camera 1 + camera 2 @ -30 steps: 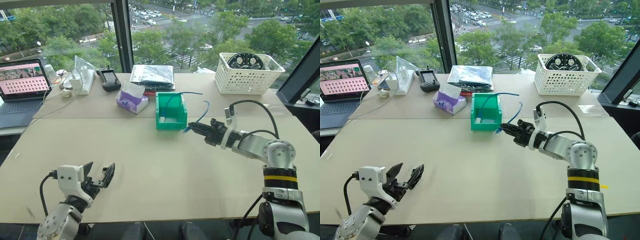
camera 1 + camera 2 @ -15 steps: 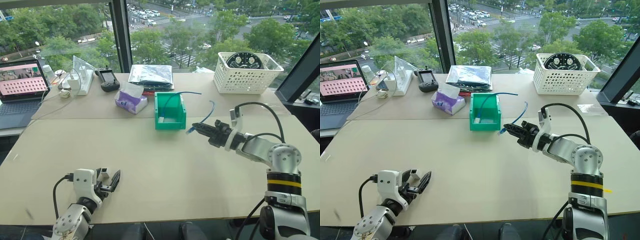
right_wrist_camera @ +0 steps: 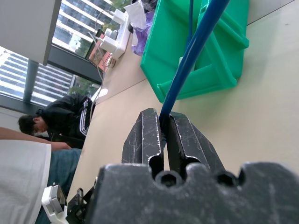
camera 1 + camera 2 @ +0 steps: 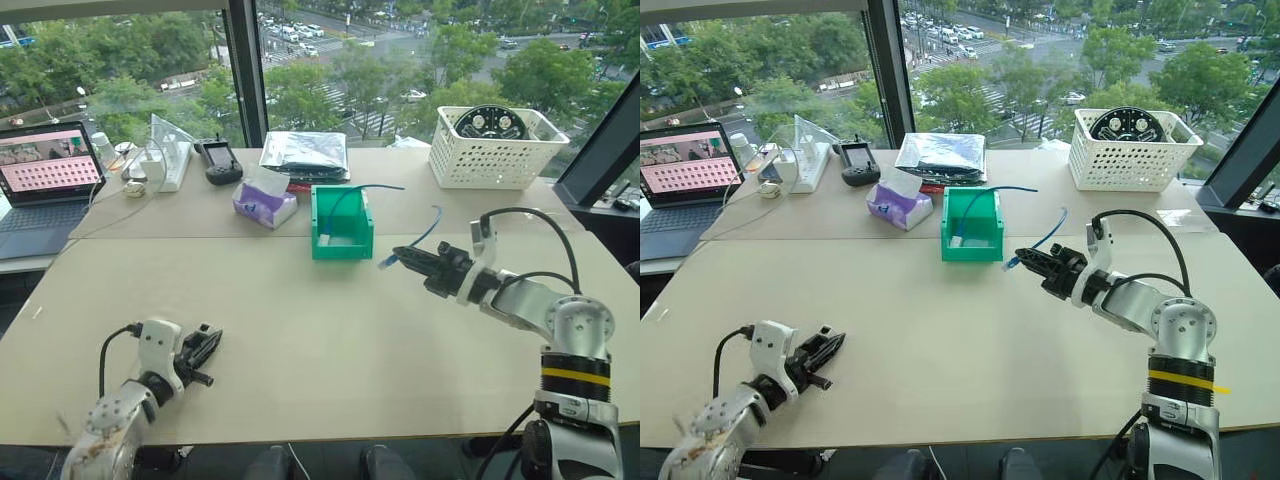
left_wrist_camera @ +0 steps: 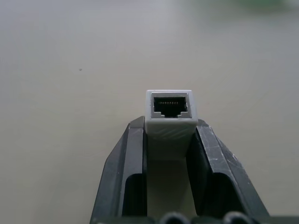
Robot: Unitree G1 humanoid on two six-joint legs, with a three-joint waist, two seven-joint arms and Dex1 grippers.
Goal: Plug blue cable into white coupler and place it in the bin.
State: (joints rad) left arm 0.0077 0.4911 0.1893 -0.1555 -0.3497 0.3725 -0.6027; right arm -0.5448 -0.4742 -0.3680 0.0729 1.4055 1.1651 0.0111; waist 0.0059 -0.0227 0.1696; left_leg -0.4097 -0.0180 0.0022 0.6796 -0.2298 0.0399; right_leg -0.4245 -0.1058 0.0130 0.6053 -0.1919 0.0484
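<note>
2 grippers in my head view: left gripper [image 4: 205,350] low over the table [image 4: 330,330], right gripper [image 4: 402,256] clamped on the blue cable [image 4: 428,222], its plug just ahead of the jaws, beside the bin [image 4: 341,222]. Left wrist view: jaws closed on the white coupler [image 5: 170,122], socket facing the camera. Right wrist view: cable pinched between the jaws, running on toward the bin.
</note>
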